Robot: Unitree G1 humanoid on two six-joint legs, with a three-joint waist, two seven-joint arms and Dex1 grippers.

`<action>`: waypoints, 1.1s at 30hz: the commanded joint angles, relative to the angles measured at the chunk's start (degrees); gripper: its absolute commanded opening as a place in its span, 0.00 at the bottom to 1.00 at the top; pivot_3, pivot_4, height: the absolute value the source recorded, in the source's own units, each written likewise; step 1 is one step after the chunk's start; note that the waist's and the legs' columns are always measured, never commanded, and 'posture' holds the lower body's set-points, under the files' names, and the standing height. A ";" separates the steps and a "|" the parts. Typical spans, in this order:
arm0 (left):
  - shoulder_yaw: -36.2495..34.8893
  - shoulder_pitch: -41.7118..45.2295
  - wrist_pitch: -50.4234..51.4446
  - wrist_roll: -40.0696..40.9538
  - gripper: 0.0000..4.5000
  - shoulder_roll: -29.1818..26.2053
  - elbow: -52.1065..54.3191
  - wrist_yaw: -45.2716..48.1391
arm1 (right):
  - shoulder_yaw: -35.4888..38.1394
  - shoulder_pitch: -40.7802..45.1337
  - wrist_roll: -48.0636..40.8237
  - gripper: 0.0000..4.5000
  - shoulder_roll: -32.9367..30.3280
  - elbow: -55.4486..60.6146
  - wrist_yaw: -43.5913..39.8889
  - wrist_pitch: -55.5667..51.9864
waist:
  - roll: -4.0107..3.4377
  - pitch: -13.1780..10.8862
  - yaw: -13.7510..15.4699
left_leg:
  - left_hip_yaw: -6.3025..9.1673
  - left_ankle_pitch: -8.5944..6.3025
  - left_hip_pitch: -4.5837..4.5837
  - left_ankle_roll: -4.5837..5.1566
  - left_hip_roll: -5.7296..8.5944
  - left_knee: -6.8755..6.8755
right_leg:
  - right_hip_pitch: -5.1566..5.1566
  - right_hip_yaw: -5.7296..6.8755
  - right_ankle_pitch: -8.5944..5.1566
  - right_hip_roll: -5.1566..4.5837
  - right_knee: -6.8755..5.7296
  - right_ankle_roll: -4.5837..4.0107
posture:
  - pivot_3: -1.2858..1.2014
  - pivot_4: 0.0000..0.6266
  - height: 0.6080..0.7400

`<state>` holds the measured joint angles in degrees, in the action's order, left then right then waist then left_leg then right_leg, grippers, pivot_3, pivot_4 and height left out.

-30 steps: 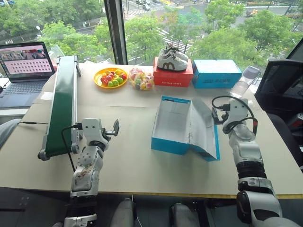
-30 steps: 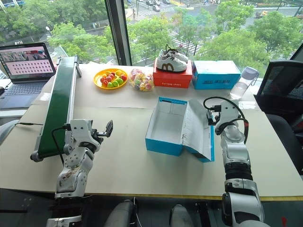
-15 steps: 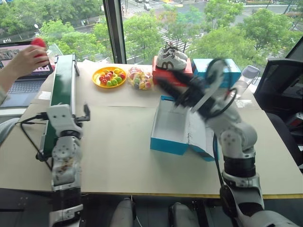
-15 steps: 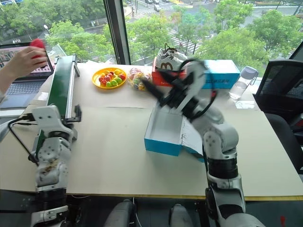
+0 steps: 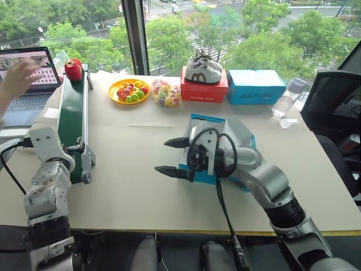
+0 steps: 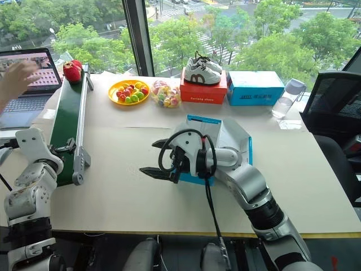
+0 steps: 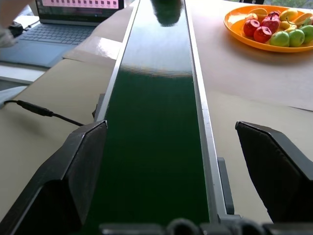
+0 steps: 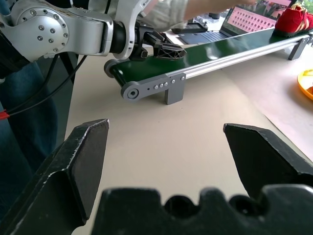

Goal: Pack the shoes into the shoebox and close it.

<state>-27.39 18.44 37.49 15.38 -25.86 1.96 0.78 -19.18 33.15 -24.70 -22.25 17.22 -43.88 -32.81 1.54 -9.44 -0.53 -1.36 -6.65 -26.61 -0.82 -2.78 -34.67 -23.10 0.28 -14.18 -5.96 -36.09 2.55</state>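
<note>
Black fingers wide on right gripper [image 5: 171, 156], holding nothing; left gripper [image 7: 186, 161] wide over green conveyor [image 7: 156, 127]

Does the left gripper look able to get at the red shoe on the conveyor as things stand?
Probably not yet: the left gripper, open, sits at the belt's near end, while the red shoe rests at the conveyor's far end.

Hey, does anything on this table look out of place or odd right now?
One red shoe sits at the far end of the green conveyor belt, not near the open blue shoebox. A person's hand is beside it. Nothing looks spilled or damaged.
</note>
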 commanded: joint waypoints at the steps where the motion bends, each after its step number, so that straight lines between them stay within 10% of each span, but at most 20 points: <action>1: -0.18 -0.24 0.53 -0.50 1.00 -1.10 1.03 0.08 | 0.45 -0.34 1.68 0.99 0.59 0.52 0.40 1.58 | 0.00 0.00 -0.02 | 0.00 0.02 -0.14 -0.01 0.00 -0.02 | -0.01 -0.01 0.01 0.00 -0.05 0.01 | 0.52 0.24 0.99; 33: 1.22 0.16 -0.11 -2.47 1.00 -2.16 -1.93 0.37 | -0.12 -2.94 7.82 0.99 0.03 0.72 -0.39 3.14 | 0.02 0.00 -0.03 | -0.01 0.14 -0.25 -0.22 -0.06 -0.06 | -0.10 -0.01 0.05 0.10 -0.08 0.03 | 0.52 0.24 0.99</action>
<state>-25.94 18.06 38.24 13.48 -27.21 -0.82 1.10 -19.82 30.23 -16.96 -22.29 16.75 -43.96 -31.57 1.56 -9.43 -0.56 -1.37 -6.51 -26.86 -1.04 -2.84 -34.73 -23.20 0.27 -14.13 -5.86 -36.18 2.58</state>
